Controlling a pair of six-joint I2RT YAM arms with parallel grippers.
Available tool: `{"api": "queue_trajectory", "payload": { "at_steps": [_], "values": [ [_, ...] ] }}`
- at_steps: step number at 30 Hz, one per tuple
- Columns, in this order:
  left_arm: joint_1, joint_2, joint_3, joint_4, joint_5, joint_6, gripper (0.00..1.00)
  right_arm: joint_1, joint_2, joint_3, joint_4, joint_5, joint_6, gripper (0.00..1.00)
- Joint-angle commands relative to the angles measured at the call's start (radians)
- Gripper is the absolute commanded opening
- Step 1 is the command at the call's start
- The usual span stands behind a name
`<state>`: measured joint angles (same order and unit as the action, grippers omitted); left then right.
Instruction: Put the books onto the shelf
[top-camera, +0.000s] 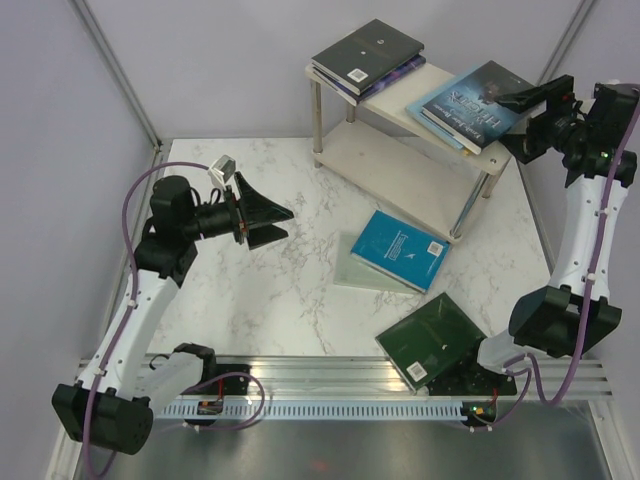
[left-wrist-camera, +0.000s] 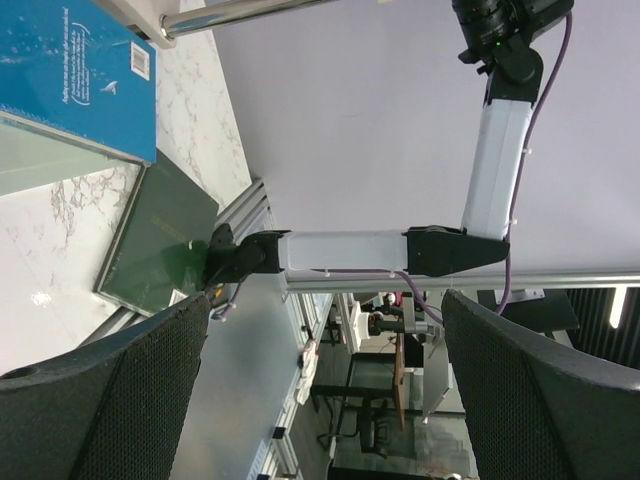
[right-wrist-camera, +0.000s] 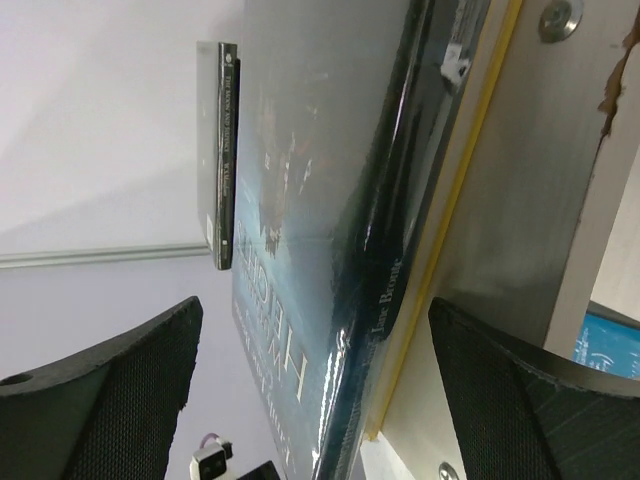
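The bench carries the shelf at the back, slightly right of centre, books on top. Cyan book and green book lie near-right: thin, light, slick, probably floppy, so pinch an overhanging edge. Left gripper and right gripper gape empty.

Marble table, shelf at the back
Shelf top — black-topped stack, blue-topped stack; tabletop — cyan book on pale mint book, dark green book nearer.

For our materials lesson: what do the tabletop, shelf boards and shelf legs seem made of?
Tabletop: marble or marble-look laminate, white with grey veins. Boards: cream, matte, perhaps painted wood or plastic. Legs: metal, silvery and shiny.
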<state>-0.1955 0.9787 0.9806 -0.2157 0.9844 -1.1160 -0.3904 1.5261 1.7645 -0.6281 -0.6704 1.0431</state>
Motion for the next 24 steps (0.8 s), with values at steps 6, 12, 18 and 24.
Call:
{"api": "queue_trajectory", "payload": {
  "at_steps": [6,12,18,24],
  "values": [
    [0.007,0.017,0.013,-0.005,0.005,0.044,0.99,-0.005,-0.017,0.062,-0.209,-0.011,-0.040,0.98],
    [0.007,0.021,0.010,-0.004,0.007,0.044,0.99,-0.010,-0.044,0.072,-0.225,0.023,-0.063,0.65],
    [0.007,0.044,0.021,-0.005,0.013,0.047,0.99,-0.015,-0.046,0.078,-0.225,0.026,-0.060,0.28],
    [0.007,0.064,0.036,-0.004,0.016,0.053,0.99,-0.013,-0.038,0.085,-0.222,0.028,-0.049,0.21]
  ]
}}
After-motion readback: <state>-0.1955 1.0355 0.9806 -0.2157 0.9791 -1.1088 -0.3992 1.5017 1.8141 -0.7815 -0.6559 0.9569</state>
